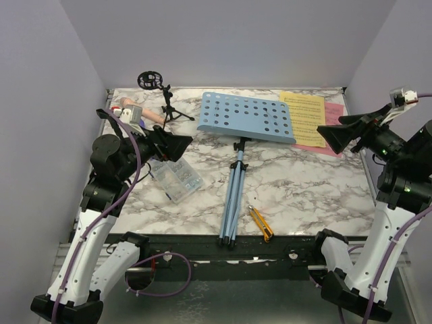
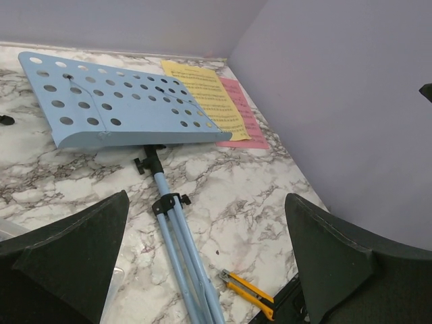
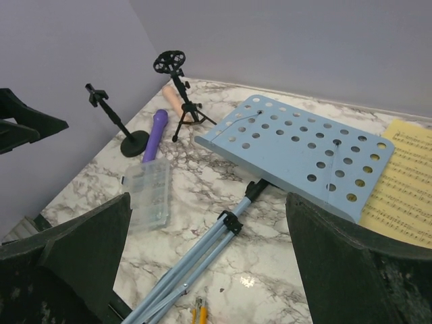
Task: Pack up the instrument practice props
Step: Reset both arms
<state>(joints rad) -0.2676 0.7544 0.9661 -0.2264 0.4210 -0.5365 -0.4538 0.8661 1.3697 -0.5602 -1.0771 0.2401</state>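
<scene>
Both my left gripper point(image 1: 169, 144) and right gripper point(image 1: 343, 133) hang wide open and empty, with the light-blue music stand point(image 1: 246, 116) flat mid-table between them, its folded legs point(image 1: 231, 202) running straight toward the near edge.

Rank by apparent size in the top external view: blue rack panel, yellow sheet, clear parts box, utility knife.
1. blue rack panel
2. yellow sheet
3. clear parts box
4. utility knife

White-black arms point(image 1: 94, 234); cables point(image 1: 139, 158) seemingly purple.
</scene>
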